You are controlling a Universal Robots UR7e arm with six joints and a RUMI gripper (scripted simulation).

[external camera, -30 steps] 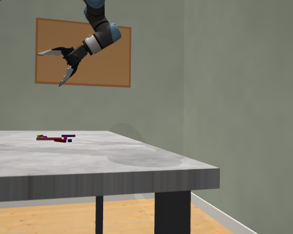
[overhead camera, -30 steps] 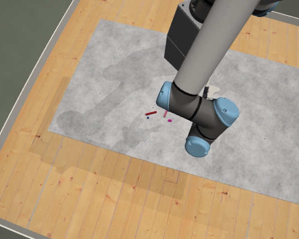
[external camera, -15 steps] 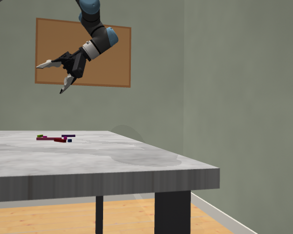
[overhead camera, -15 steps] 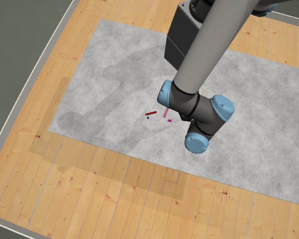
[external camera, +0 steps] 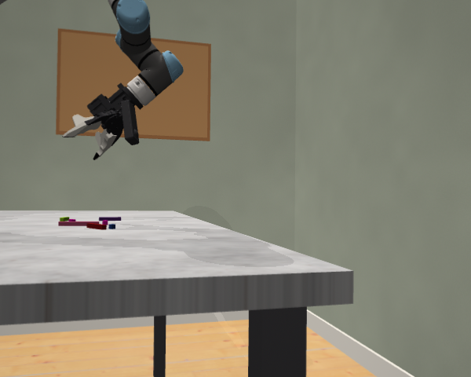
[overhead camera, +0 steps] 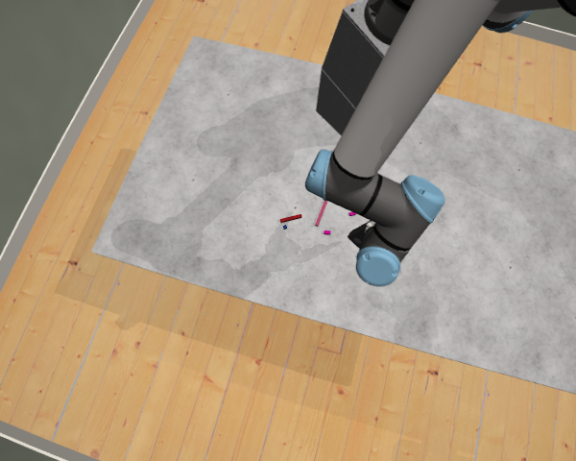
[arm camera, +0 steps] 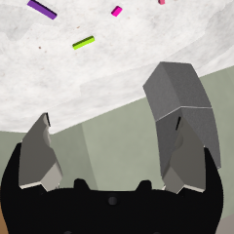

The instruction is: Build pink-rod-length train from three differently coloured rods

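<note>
Gripper is hanging high above the table with fingers spread wide and empty, while the rods, red rod and pink rod included, are lying scattered flat well below it.
</note>
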